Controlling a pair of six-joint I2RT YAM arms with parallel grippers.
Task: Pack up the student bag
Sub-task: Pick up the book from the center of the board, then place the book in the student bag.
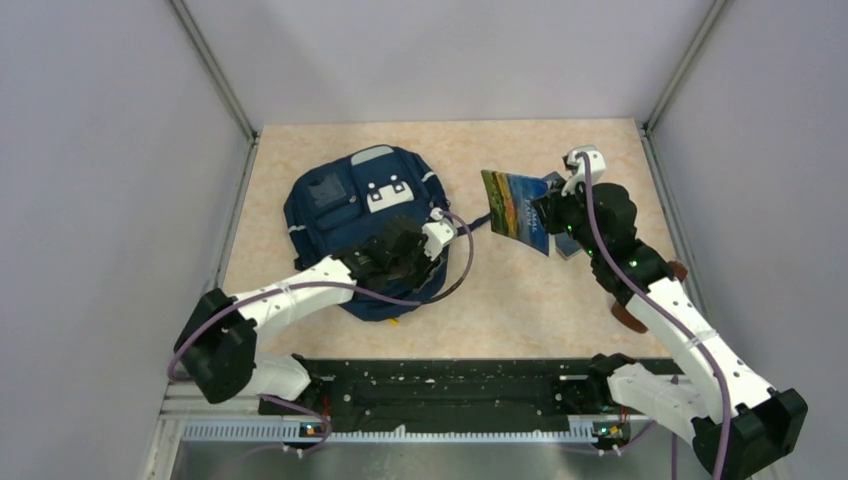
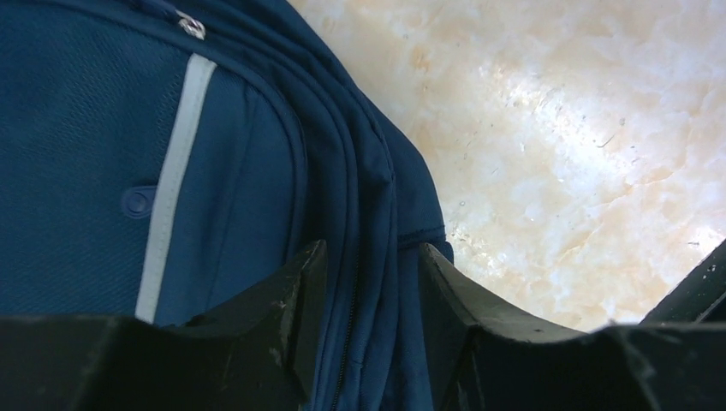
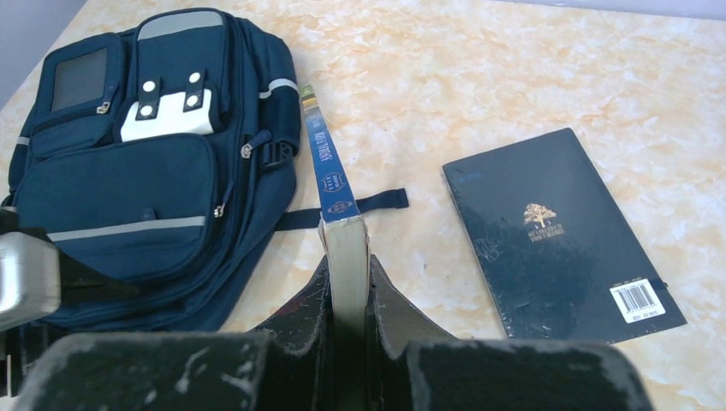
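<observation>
White arm links w/ black joints, purple cables, scuffed black fingers, green LEDs nr right wrist

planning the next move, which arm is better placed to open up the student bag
Left, most likely: the left tool straddles the zippered edge of the student bag, while the right tool is clamped on a book off to the bag's side.
</observation>
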